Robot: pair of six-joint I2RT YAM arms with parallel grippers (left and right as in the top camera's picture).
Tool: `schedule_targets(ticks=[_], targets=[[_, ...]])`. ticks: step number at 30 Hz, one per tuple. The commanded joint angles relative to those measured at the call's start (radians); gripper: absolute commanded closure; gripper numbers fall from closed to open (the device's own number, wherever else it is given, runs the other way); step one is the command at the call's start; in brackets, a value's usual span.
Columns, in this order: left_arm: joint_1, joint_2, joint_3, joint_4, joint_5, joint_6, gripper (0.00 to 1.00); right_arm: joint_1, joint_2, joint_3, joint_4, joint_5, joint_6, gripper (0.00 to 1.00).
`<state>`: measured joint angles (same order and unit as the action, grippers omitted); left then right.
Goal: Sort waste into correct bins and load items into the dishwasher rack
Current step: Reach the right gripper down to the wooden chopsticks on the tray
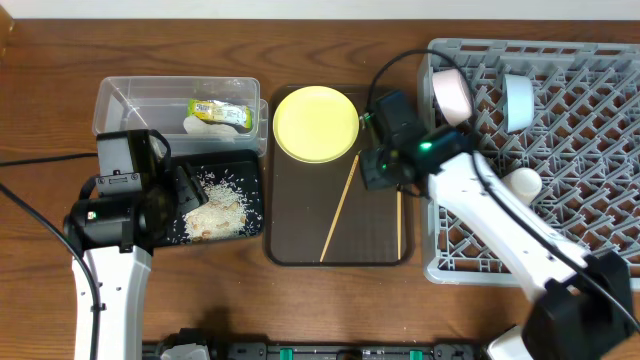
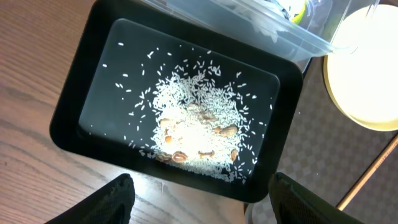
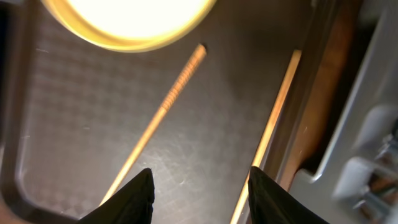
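Note:
The black tray (image 1: 253, 170) holds the whitish rice scraps (image 1: 215, 212); they also show in the left wrist view (image 2: 193, 124). My left gripper (image 1: 186, 190) is open and empty over the tray's near edge (image 2: 202, 202). The clear tub (image 1: 120, 100) holds the yellow-green wrapper (image 1: 222, 112) and a white scrap (image 1: 196, 124). The yellow plate (image 1: 315, 123) and two wooden chopsticks (image 1: 340, 208) lie on the brown serving tray. My right gripper (image 1: 385, 165) is open and empty above the chopsticks (image 3: 200, 186). The grey rack (image 1: 580, 210) holds a pale pink bowl (image 1: 452, 95), a light-blue bowl (image 1: 517, 100) and a pale cup (image 1: 522, 183).
The brown serving tray (image 1: 375, 245) lies between the black tray and the rack. One chopstick (image 3: 163, 109) lies diagonally, the other (image 3: 275, 118) lies along the tray's right rim beside the rack wall (image 3: 367, 124). Cables run across the table's left side.

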<state>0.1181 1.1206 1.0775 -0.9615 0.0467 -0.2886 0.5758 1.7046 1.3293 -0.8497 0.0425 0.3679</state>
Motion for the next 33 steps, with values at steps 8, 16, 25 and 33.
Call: schedule_targets(ticks=[8, 16, 25, 33], targets=[[0.006, 0.003, 0.006, 0.0, -0.003, -0.005, 0.28, 0.014, 0.224, -0.004, -0.035, 0.082, 0.295, 0.56], [0.006, 0.003, 0.006, 0.0, -0.003, -0.005, 0.28, 0.013, 0.305, -0.004, -0.072, 0.119, 0.335, 0.56], [0.006, 0.003, 0.006, 0.001, -0.003, -0.005, 0.28, 0.007, 0.304, -0.004, -0.095, 0.12, 0.334, 0.55], [0.006, 0.003, 0.006, 0.0, -0.003, -0.005, 0.28, -0.019, 0.283, -0.003, -0.121, 0.1, 0.312, 0.54]])
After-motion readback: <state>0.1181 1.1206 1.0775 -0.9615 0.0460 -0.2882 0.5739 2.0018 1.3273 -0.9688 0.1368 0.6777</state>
